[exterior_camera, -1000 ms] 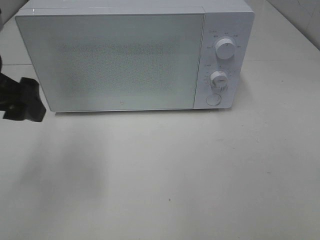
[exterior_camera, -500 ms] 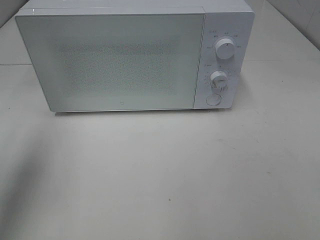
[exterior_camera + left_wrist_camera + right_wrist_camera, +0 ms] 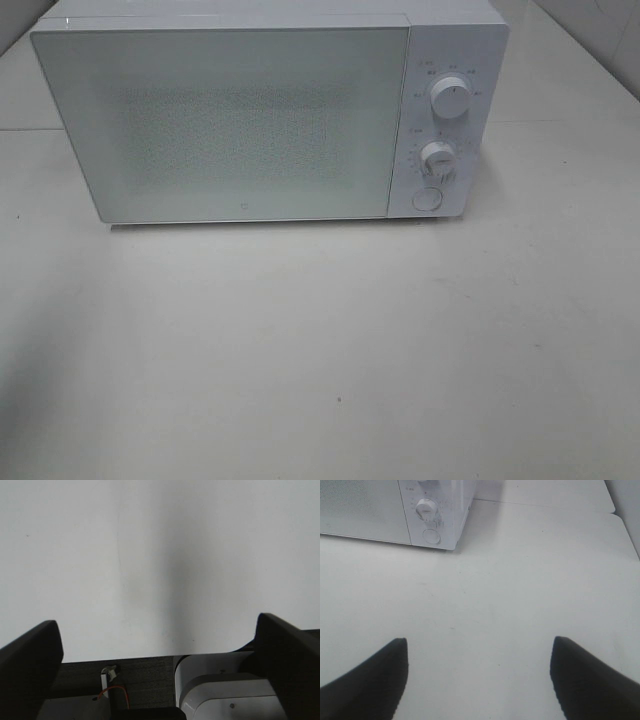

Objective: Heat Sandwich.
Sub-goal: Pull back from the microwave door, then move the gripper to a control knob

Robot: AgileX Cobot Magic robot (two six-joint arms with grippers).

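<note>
The sandwich is out of view in every frame. A white microwave (image 3: 270, 110) stands at the back of the table with its door (image 3: 220, 120) shut; the right wrist view shows its control corner (image 3: 437, 510). Neither gripper appears in the exterior high view. My left gripper (image 3: 157, 627) is open over bare white table, nothing between its dark fingers (image 3: 30, 655). My right gripper (image 3: 480, 644) is also open and empty, well in front of the microwave's control side.
The microwave panel carries an upper knob (image 3: 451, 100), a lower knob (image 3: 437, 156) and a round button (image 3: 427, 199). The white table (image 3: 330, 350) stretches in front of it. A dark table edge and white housing (image 3: 220, 690) lie under the left gripper.
One second ago the left arm's black gripper showed at the left edge of the exterior high view; it has withdrawn out of that view. The microwave has not moved.
</note>
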